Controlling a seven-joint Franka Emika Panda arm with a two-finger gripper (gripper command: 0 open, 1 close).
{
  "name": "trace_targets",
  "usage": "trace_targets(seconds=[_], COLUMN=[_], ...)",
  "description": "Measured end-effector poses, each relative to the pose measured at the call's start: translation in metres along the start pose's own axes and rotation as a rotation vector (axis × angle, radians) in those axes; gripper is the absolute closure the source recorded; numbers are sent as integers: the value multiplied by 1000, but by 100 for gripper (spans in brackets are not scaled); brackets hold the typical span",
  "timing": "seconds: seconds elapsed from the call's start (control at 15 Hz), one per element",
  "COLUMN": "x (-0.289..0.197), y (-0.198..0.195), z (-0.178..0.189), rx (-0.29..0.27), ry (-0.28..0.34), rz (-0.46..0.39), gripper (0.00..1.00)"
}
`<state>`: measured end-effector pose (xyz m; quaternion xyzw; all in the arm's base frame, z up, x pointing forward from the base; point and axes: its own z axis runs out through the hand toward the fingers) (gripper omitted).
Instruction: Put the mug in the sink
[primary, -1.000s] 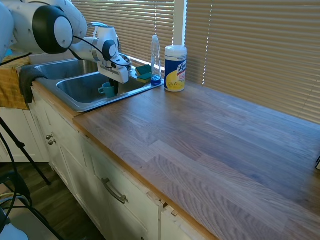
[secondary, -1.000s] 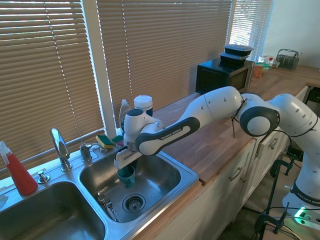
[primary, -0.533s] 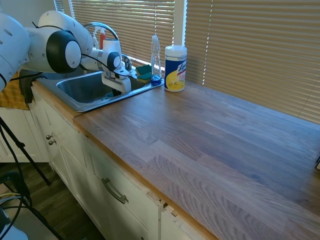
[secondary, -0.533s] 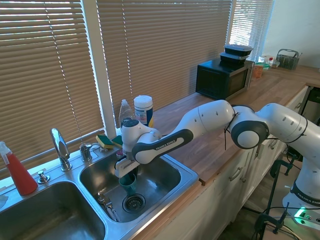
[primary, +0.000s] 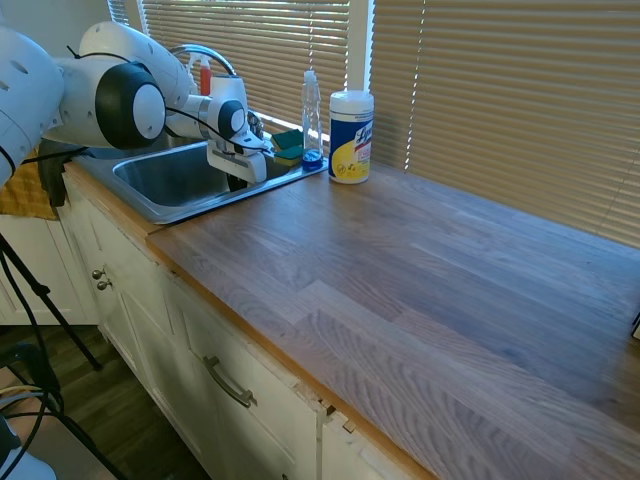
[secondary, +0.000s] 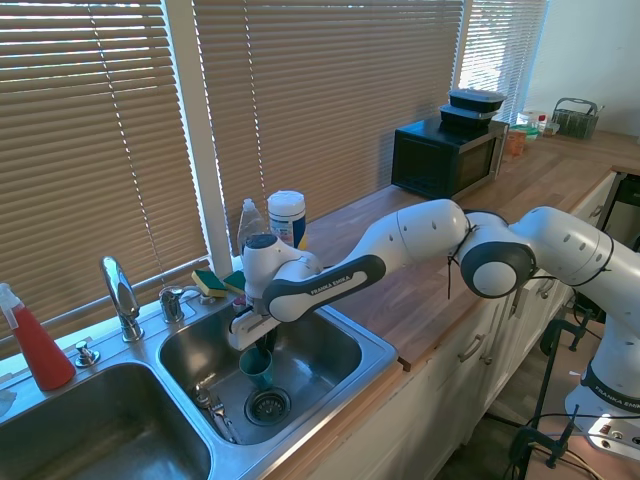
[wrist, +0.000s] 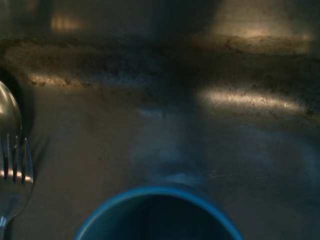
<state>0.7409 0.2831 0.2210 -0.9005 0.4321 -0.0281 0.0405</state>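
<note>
The gripper (secondary: 262, 349) is gripping the small teal-blue mug (secondary: 256, 369) inside the stainless steel sink (secondary: 370, 352); it should release only once seated.

This is a kitchen in a home. There is a shiny sink (secondary: 330, 395) with a tap (secondary: 118, 292), a long wooden counter (primary: 420, 290), sponges (secondary: 210, 282) and a microwave (secondary: 447, 155) — and white cupboards (primary: 220, 385) below, with blinds (secondary: 320, 100) over the windows.

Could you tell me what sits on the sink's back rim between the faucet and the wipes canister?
In the second exterior view, green-yellow sponges and a clear spray bottle sit between the faucet and the wipes canister.
</note>
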Motion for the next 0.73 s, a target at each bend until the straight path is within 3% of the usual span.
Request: trace_targets(seconds=[0.33, 0.73], x=[7, 16], y=[-2, 4], z=[-12, -75], rx=[15, 44], ry=[8, 37], rz=[5, 3], gripper=[0, 0])
